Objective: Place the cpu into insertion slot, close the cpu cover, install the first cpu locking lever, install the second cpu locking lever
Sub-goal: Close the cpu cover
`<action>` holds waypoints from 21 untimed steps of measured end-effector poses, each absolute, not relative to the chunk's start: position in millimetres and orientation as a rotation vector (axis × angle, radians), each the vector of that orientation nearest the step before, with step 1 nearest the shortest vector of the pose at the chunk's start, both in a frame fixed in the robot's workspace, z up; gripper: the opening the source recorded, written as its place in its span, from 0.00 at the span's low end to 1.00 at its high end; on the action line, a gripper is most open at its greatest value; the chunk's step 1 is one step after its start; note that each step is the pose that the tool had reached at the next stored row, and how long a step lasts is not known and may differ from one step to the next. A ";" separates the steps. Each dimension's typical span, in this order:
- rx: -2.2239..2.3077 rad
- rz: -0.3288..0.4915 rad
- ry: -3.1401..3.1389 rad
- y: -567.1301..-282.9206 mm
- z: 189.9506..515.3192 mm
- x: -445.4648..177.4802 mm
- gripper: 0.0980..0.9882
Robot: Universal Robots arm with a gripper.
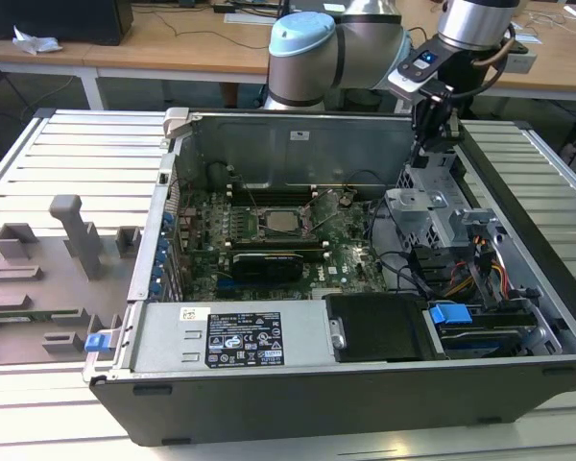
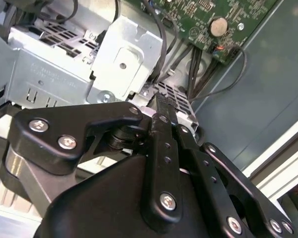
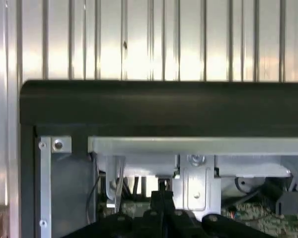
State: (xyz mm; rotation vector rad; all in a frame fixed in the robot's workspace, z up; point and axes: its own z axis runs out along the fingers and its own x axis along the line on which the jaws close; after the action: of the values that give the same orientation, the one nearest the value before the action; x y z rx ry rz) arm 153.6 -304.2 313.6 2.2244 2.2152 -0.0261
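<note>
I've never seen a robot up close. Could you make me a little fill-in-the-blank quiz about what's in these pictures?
1. The cpu lies on the green ____ inside the open case.
2. The gripper hangs above the silver drive cage, toward the exterior view's ____ of the cpu.
3. The cap on the arm's big joint is pale ____.

Missing words: motherboard; right; blue.

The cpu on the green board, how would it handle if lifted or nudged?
The cpu looks like a thin flat metal-topped square, so probably stiff and light. Its smooth top may be slippery, and lying flat it shouldn't roll or tip.
</note>
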 end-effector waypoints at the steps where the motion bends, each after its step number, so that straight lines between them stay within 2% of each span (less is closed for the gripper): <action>1: 2.225 -0.026 2.215 -304.0 313.6 155.6 0.01; 10: 2.225 -0.027 2.215 -303.1 313.6 161.7 0.01; 14: 2.224 -0.027 2.215 -303.1 312.9 142.4 0.01; 21: 2.224 -0.027 2.215 -303.1 298.5 131.4 0.01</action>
State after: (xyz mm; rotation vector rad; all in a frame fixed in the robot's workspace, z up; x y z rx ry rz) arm 131.4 -303.1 298.5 2.2245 2.2152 -0.0266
